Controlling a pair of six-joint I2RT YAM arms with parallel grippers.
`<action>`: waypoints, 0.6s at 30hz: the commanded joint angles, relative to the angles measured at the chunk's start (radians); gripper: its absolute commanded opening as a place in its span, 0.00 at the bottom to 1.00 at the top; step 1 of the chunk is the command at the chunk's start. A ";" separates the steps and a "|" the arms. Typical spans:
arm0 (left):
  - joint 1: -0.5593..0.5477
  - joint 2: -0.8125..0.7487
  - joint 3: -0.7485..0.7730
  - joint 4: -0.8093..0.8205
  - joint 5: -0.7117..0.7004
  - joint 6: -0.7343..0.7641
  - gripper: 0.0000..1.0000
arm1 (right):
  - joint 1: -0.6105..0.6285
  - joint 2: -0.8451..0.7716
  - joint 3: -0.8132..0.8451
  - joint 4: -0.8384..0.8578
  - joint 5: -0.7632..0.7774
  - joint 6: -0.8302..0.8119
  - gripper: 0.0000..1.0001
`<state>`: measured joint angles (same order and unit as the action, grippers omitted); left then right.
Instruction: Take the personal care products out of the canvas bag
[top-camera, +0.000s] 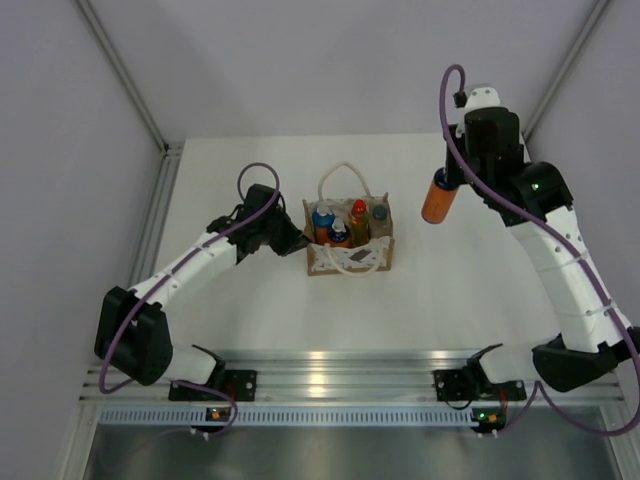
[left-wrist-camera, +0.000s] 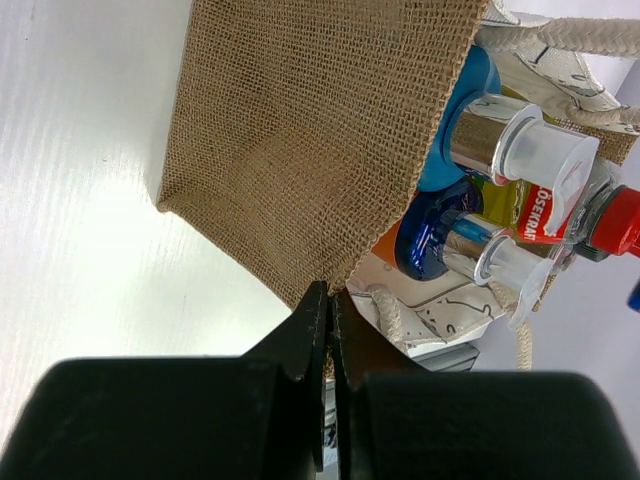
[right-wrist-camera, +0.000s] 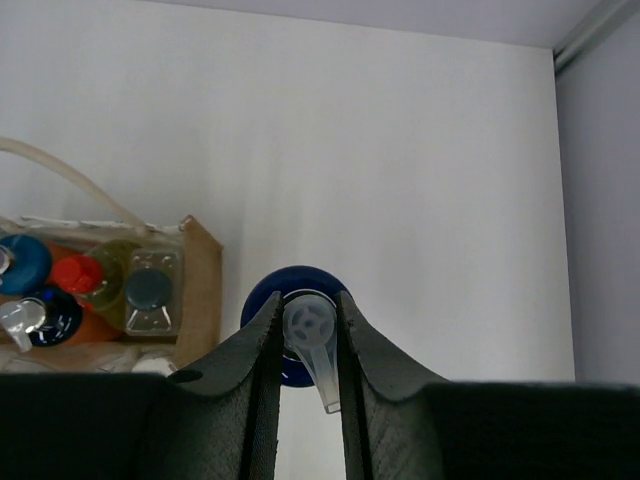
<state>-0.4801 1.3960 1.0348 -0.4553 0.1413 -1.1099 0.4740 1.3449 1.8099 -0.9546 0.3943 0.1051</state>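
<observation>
The tan canvas bag stands mid-table with its rope handle raised above it. Inside stand two orange bottles with blue tops, a yellow one with a red cap and a clear one with a dark grey cap. My left gripper is shut on the bag's left canvas edge, its jaws pinching the weave. A third orange bottle hangs above the table to the right of the bag. My right gripper is shut on its clear pump head above the blue top.
A metal rail with both arm bases runs along the near edge. Grey walls with slanted frame posts close in the left, back and right. White tabletop lies under the hanging bottle.
</observation>
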 joint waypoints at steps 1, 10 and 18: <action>-0.005 -0.006 -0.019 0.006 -0.032 0.005 0.00 | -0.060 -0.058 -0.070 0.192 0.003 -0.002 0.00; -0.005 -0.015 -0.022 0.006 -0.032 0.010 0.00 | -0.164 -0.081 -0.292 0.408 -0.060 -0.004 0.00; -0.005 -0.026 -0.018 0.004 -0.032 0.010 0.00 | -0.225 0.002 -0.379 0.525 -0.107 -0.025 0.00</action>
<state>-0.4797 1.3918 1.0336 -0.4561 0.1383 -1.1088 0.2794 1.3342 1.4117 -0.6483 0.3103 0.0959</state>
